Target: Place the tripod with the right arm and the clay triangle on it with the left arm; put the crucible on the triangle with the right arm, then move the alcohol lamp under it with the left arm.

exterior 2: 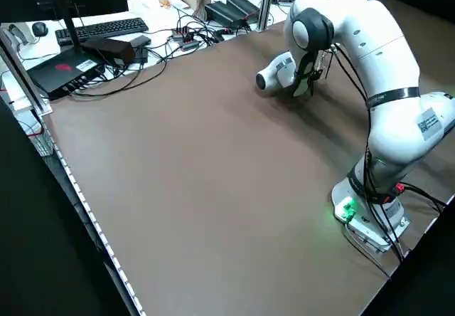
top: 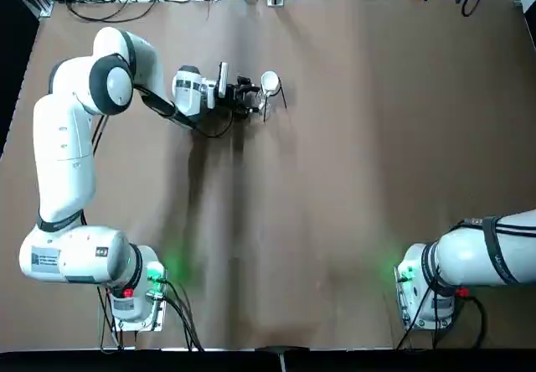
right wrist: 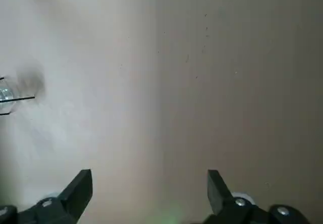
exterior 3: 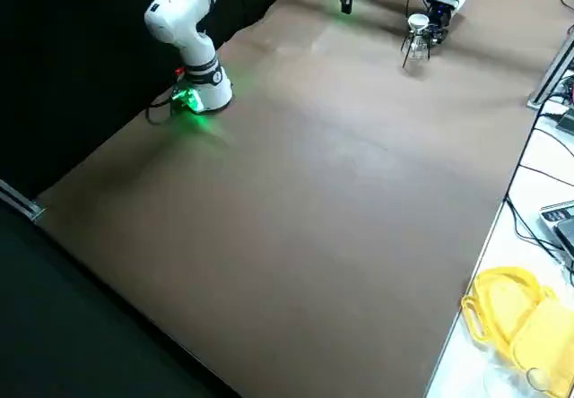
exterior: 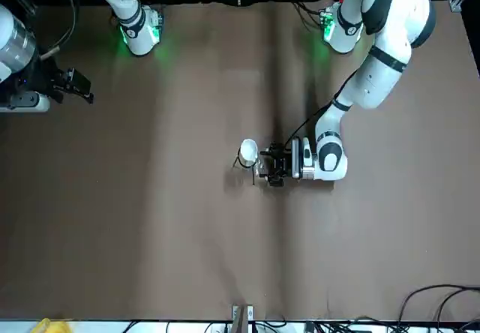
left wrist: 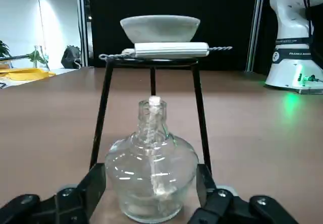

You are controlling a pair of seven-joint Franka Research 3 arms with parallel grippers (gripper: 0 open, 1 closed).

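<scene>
**Lamp under the loaded stand, left gripper around it**

Top view: the left arm reaches across the brown table (top: 352, 179) to the far middle, its left gripper (top: 255, 95) lying low and level. Just past its tips sits the crucible (top: 270, 80), a small round white cup seen from above, with thin black legs of the tripod (top: 283, 97) poking out beside it. The lamp and triangle cannot be made out here. The right arm reaches out of view from the table's near right corner.

Front view: the same group shows in the table's middle, the cup at the tips of the left gripper. The right gripper (exterior: 81, 91) hangs at the edge of this view, well apart from the stand.

Right side view: the stand is seen upright on its spindly legs, with the clear lamp (exterior 3: 417, 30) showing between them.

Left wrist view: this alone gives the stack in detail. The shallow white cup rests on the clay triangle (left wrist: 171, 49), a white tube on twisted wire, lying level on the black ring. The squat clear glass lamp, with a narrow neck and white wick, stands on the table between the legs, directly below the cup. The left fingers (left wrist: 96, 186) sit spread at either side of its belly, close to the glass; contact cannot be told.

Right wrist view: the right jaws stand wide apart over bare table
</scene>
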